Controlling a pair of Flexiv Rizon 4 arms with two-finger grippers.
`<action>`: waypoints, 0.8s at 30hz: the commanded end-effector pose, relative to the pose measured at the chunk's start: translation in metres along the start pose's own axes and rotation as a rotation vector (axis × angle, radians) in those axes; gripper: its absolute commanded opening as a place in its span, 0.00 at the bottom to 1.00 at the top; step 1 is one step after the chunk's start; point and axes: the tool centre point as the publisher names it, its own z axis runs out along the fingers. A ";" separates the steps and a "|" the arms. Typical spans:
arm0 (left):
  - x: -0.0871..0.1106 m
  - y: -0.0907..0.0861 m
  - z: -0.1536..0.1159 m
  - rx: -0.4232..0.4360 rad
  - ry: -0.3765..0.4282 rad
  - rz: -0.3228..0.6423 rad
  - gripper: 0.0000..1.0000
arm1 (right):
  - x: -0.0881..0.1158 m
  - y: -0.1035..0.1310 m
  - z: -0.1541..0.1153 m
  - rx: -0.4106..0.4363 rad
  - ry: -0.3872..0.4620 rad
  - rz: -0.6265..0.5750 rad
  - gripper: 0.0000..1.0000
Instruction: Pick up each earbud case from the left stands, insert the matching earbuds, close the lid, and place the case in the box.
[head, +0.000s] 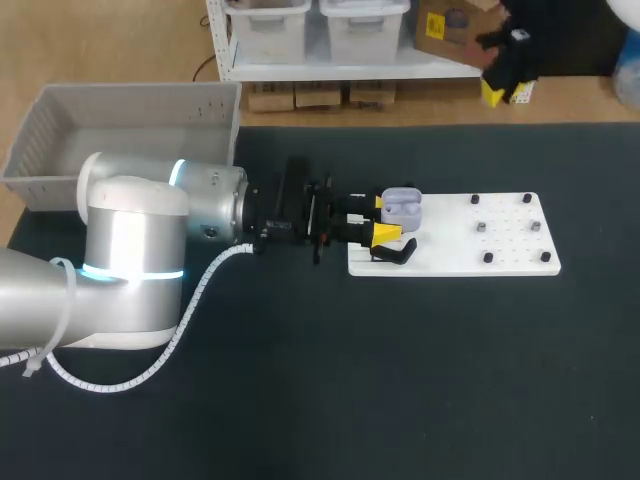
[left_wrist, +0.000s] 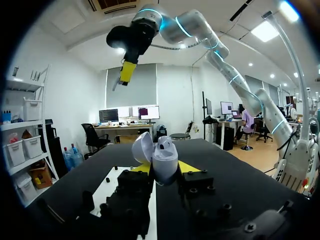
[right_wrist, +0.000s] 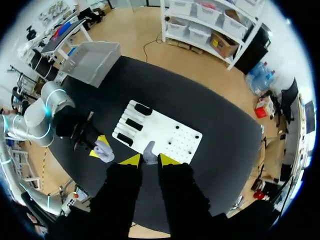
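A pale lavender earbud case (head: 402, 207) with its lid open is gripped from two sides by my left gripper (head: 383, 218), held just over the left end of the white board (head: 460, 255). In the left wrist view the case (left_wrist: 164, 159) stands upright between the yellow tips of that gripper (left_wrist: 165, 168), lid (left_wrist: 142, 147) tipped back. My right gripper (head: 505, 93) hangs high above the table's far right. In the right wrist view, my right gripper (right_wrist: 149, 159) is shut on a small whitish earbud (right_wrist: 149, 150). The right gripper (left_wrist: 127, 73) also shows overhead in the left wrist view.
A black stand (head: 396, 253) sits on the board's left part, with small black pegs (head: 488, 257) across its right part. A grey bin (head: 60, 130) stands at the table's far left corner. From above, the board (right_wrist: 172, 132) carries several black stands (right_wrist: 133, 123).
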 end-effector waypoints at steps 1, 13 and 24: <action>0.001 -0.001 0.000 -0.006 -0.003 0.003 0.00 | 0.020 0.029 -0.023 0.050 -0.057 -0.042 0.00; 0.001 -0.001 0.000 -0.006 -0.003 0.003 0.00 | 0.033 0.081 -0.025 0.032 0.011 -0.139 0.00; 0.001 -0.001 0.000 -0.006 -0.003 0.003 0.00 | 0.041 0.117 -0.006 0.040 0.098 -0.187 0.00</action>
